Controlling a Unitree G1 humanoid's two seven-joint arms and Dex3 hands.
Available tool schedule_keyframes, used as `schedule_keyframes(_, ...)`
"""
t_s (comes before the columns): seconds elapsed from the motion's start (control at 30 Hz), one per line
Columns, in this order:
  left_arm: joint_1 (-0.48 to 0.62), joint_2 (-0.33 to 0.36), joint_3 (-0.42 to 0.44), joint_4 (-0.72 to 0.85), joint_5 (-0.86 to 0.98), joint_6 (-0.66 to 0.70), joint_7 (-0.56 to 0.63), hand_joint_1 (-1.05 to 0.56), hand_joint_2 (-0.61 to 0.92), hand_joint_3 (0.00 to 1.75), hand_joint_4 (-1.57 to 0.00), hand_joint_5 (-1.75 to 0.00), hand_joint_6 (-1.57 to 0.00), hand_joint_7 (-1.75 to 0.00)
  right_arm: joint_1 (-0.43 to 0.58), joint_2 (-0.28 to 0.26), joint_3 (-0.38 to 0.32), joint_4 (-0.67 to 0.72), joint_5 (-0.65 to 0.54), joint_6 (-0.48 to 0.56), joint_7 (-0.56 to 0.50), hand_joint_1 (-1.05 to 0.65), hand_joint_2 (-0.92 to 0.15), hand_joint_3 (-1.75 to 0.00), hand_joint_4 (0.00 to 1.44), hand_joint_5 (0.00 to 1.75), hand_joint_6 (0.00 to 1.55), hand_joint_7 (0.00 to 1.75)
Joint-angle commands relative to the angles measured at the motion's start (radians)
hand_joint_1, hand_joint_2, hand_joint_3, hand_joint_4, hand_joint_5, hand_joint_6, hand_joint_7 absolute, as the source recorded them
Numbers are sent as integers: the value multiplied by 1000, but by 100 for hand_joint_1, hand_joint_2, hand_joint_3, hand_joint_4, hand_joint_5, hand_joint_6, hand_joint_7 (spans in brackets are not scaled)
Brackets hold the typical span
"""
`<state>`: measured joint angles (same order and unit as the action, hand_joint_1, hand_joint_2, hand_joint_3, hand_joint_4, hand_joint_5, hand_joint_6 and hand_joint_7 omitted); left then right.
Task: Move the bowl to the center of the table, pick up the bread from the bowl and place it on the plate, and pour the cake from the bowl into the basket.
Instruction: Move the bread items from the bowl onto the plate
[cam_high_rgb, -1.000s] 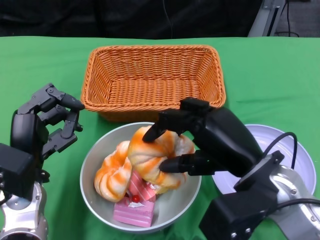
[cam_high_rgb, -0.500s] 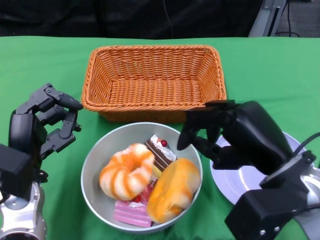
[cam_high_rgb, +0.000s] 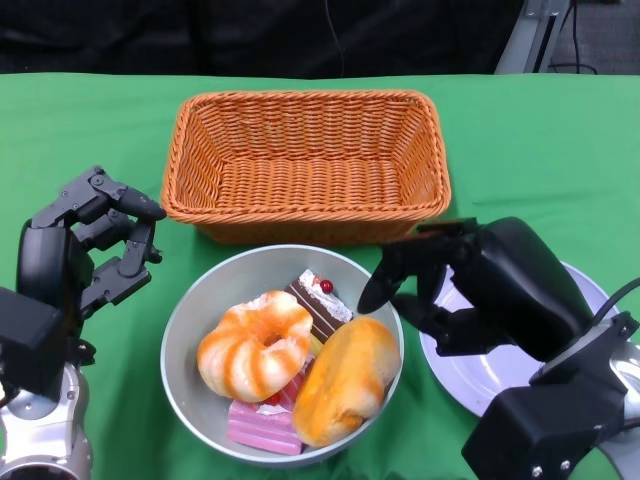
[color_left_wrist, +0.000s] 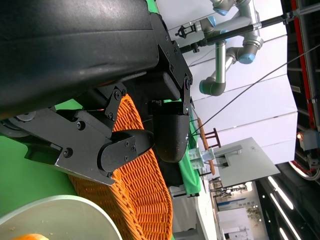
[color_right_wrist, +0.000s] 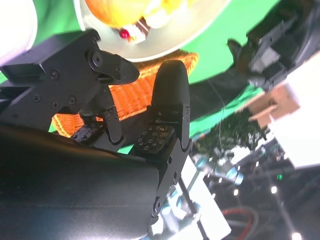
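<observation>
The right hand (cam_high_rgb: 440, 290) hovers empty, fingers apart, beside the bowl (cam_high_rgb: 190, 310) holding the bread (cam_high_rgb: 345, 380).

No text, label, brand, number or sign can be read in any view, neither on the bowl (cam_high_rgb: 190, 330), the basket (cam_high_rgb: 305, 160), the plate (cam_high_rgb: 480, 375) nor on either hand.

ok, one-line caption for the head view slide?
Right hand open beside the bowl of bread and cake; basket behind.
</observation>
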<state>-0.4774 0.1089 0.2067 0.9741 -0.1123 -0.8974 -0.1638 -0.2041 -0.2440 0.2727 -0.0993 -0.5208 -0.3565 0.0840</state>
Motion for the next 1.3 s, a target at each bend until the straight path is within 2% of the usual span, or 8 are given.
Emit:
schedule_keyframes(0.03, 1, 16, 6, -4, 2, -8, 10, -13, 73, 81, -80, -168, -75, -130, -24, -46, 4, -34, 39, 2, 84, -17, -79, -10, 72, 90, 91, 23)
schedule_keyframes(0.07, -1, 16, 6, -1, 1, -9, 8, -13, 73, 81, -80, -168, -75, -130, -29, -65, 7, -46, 41, 5, 121, -18, -80, -7, 72, 83, 91, 17)
schedule_keyframes(0.17, -3, 15, 7, 4, -6, -9, -2, -13, 73, 82, -79, -170, -75, -132, -41, -108, 13, -80, 50, 16, 212, -27, -80, -1, 68, 30, 74, 2)
schedule_keyframes(0.27, -3, 14, 8, 5, -9, -8, -3, -13, 73, 81, -79, -170, -75, -132, -46, -135, 16, -113, 62, 38, 279, -32, -76, 0, 62, 16, 65, 0)
schedule_keyframes(0.47, 1, 14, 5, -2, -15, -3, -15, -13, 74, 81, -79, -169, -75, -132, -50, -152, 14, -176, 98, 106, 379, -41, -74, 0, 55, 7, 58, 0)
schedule_keyframes(0.6, 4, 12, 6, -5, -16, 1, -17, -12, 75, 79, -78, -169, -74, -131, -55, -155, 13, -188, 118, 127, 411, -59, -78, -1, 49, 2, 55, 0)
schedule_keyframes(0.9, -2, 11, 5, 4, -10, -11, -13, -13, 75, 77, -79, -169, -76, -129, -46, -124, 42, -111, 6, -17, 249, -63, -79, 0, 60, 6, 64, 3)
schedule_keyframes(1.3, 0, 4, 4, -5, -2, -8, 0, -13, 75, 78, -78, -171, -76, -130, -63, -116, 74, -35, -100, -69, 162, -59, -77, 0, 63, 5, 68, 1)
